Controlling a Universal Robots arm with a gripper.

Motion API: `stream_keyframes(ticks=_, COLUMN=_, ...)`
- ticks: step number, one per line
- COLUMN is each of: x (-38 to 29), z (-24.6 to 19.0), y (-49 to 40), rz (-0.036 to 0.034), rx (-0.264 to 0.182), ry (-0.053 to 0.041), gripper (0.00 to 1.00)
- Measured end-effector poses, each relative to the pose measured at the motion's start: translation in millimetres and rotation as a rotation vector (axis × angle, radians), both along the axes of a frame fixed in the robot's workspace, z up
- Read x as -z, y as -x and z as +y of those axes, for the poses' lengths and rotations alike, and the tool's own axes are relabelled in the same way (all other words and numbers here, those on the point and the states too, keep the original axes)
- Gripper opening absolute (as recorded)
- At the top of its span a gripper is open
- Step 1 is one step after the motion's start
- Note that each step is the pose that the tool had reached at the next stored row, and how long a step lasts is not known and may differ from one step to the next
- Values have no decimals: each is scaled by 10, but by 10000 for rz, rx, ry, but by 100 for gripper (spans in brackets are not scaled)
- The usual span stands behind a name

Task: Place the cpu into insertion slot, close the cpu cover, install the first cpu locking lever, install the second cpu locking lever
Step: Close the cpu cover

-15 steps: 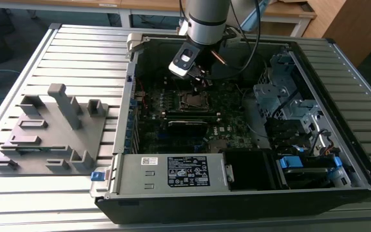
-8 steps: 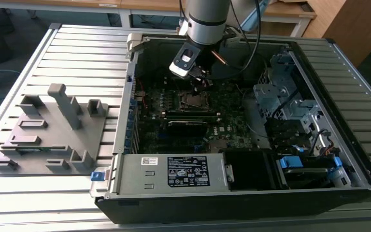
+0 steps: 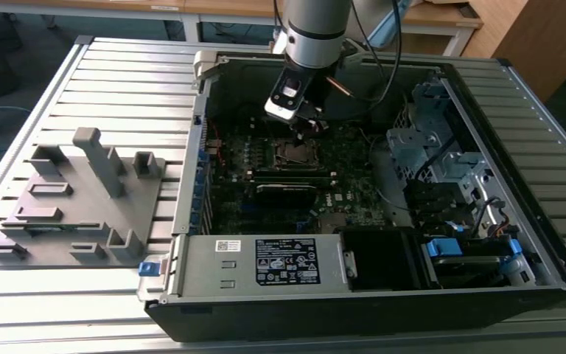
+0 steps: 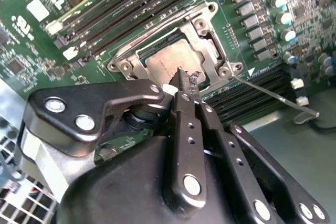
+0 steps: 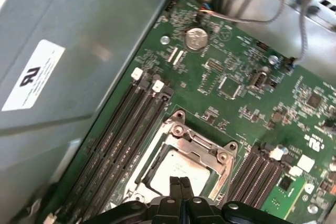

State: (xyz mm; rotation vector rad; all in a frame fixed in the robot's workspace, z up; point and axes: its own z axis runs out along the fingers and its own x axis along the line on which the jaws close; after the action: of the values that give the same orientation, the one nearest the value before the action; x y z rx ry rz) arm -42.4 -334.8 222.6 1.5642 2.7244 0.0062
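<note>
- Exterior view: the gripper [image 3: 306, 127] hangs inside the open computer case [image 3: 362, 321], just above the insertion slot [image 3: 297, 152].
- Second wrist view: its fingers are pinched together, empty, over the cpu [image 4: 165, 61], which sits in the slot under the cpu cover [image 4: 207, 35]. A locking lever [image 4: 273, 95] sticks out, probably a thin, springy wire best taken at its hooked end.
- First wrist view: the cpu looks light, stiff and fragile.
</note>
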Motion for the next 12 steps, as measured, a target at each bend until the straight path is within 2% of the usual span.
stream_keyframes(ticks=12, x=2, z=0, y=0, rz=-1, rx=-1867, ry=-9, gripper=10)
